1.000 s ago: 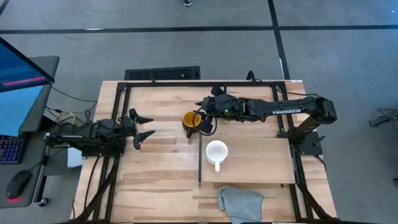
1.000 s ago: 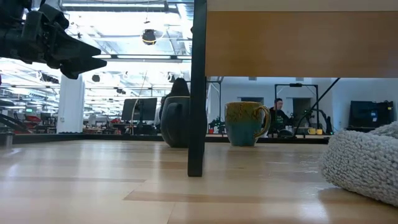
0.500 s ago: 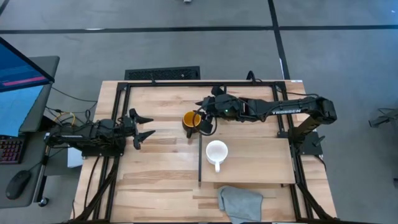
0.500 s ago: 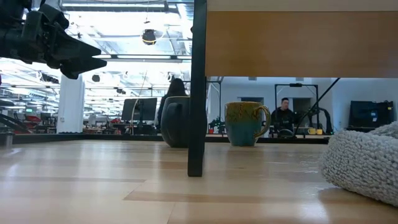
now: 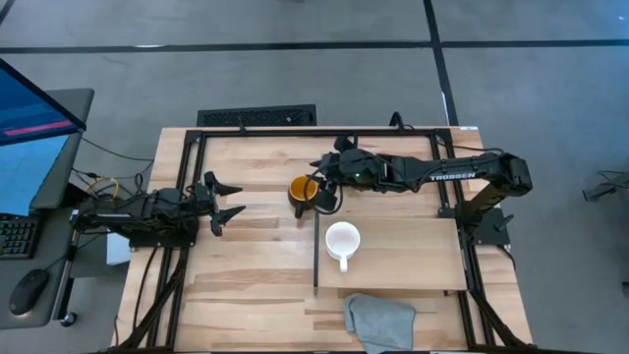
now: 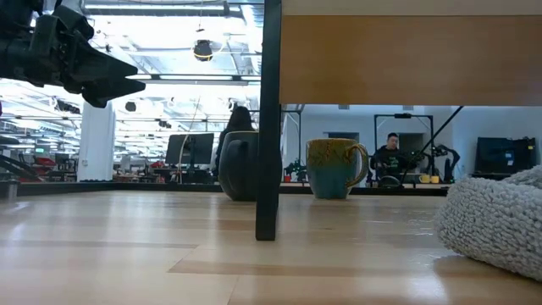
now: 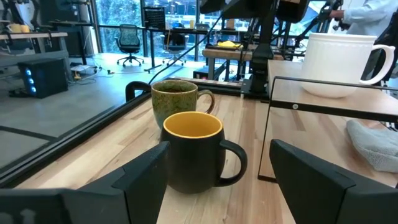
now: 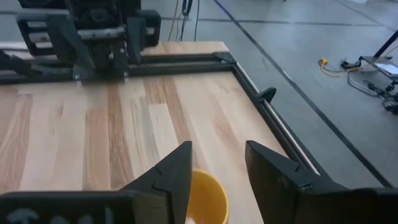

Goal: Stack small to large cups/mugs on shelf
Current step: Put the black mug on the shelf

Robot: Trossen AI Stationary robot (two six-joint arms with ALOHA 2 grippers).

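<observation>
Black mug [image 7: 191,150]: rigid, glazed, likely slippery; best gripped by the rim. Right gripper [image 5: 321,195] parted above it; left gripper [image 5: 230,200] parted, idle.

Pale planked wood table [image 5: 256,275], smooth. Matt black mug [image 7: 193,152]; glossy speckled glazed olive mug [image 7: 175,101]; glossy white mug [image 7: 341,62]. Nubbly grey cloth [image 6: 500,224].

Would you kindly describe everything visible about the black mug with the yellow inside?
The black mug looks matte and ceramic, with a yellow-orange inside and one loop handle. It stands upright and looks empty on the bare wooden table, just off the raised shelf's dark-edged end, with the olive-brown mug close behind it. The right gripper hangs well above it, fingers apart, not touching it.
</observation>
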